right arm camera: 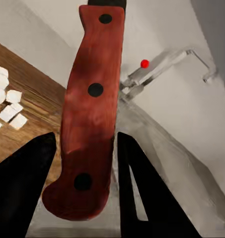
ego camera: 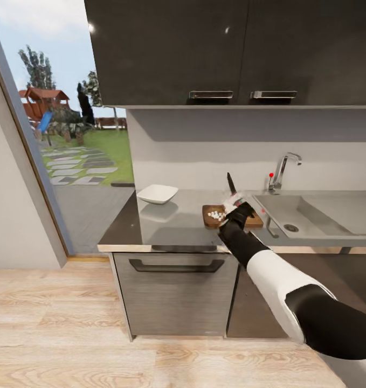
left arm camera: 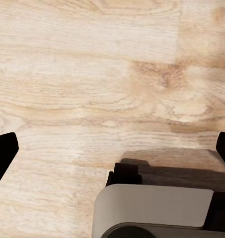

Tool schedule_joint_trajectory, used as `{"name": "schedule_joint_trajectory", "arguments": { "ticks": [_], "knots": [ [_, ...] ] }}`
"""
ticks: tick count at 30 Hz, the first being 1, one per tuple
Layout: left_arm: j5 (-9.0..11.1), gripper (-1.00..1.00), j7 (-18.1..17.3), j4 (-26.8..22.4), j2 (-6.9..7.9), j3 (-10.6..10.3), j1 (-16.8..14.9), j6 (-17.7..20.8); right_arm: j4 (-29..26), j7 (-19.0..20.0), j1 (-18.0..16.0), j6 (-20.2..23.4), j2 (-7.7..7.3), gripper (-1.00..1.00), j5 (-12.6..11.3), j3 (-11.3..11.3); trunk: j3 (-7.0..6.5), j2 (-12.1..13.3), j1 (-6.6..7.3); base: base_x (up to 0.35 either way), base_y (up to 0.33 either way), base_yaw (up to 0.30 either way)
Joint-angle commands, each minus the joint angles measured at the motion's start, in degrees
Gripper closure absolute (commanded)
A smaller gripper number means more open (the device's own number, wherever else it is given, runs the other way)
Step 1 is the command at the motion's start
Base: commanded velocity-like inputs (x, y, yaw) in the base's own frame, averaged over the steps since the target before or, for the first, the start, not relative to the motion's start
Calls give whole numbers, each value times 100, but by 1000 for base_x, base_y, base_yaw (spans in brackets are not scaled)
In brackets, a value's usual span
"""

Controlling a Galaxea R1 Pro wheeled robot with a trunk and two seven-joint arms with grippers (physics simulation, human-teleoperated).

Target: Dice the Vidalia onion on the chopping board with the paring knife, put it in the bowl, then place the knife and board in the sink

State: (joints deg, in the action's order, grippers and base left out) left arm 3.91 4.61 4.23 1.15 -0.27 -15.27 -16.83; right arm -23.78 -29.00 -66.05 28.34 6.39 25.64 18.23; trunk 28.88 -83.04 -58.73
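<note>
My right gripper (ego camera: pixel 234 203) is shut on the paring knife (ego camera: pixel 231 185) and holds it over the chopping board (ego camera: pixel 254 220), with the dark blade pointing up. In the right wrist view the red riveted handle (right arm camera: pixel 92 114) sits between my black fingers (right arm camera: pixel 142 188). The diced Vidalia onion (ego camera: pixel 216 215) lies as small white cubes (right arm camera: pixel 5 99) on the board (right arm camera: pixel 37 99). The white bowl (ego camera: pixel 157 193) stands on the countertop (ego camera: pixel 177 223) left of the board. The sink (ego camera: pixel 312 213) lies just right of the board. My left gripper (left arm camera: pixel 112 148) hangs open over the wood floor.
A chrome tap (ego camera: pixel 282 170) with a red knob (right arm camera: pixel 144 63) stands behind the sink. Dark wall cabinets (ego camera: pixel 231 51) hang above the counter. A drawer front (ego camera: pixel 177 291) sits below it. Glass doors (ego camera: pixel 69 134) to the garden are at the left. The robot's base (left arm camera: pixel 152 208) shows under the left gripper.
</note>
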Motion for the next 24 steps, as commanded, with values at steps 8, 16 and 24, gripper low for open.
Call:
{"name": "schedule_joint_trajectory", "arguments": {
  "ticks": [8, 16, 24],
  "knots": [
    [40, -100, -3, 25, -7, -8, -11, -31, -945, 4193, -5, 33, -1179, 100, -277, -1878, 6, -3, 0, 0, 0, 0],
    [40, -100, 4, 25, -23, -8, -11, -34, -1266, 5132, -5, 64, -1584, 100, -280, -2278, 6, -3, 0, 0, 0, 0],
    [40, -100, 39, 25, -55, -6, -11, -39, -1326, 5197, -5, 78, -1701, 100, -264, -2277, 6, -3, 0, 0, -4, 0]
  ]
}}
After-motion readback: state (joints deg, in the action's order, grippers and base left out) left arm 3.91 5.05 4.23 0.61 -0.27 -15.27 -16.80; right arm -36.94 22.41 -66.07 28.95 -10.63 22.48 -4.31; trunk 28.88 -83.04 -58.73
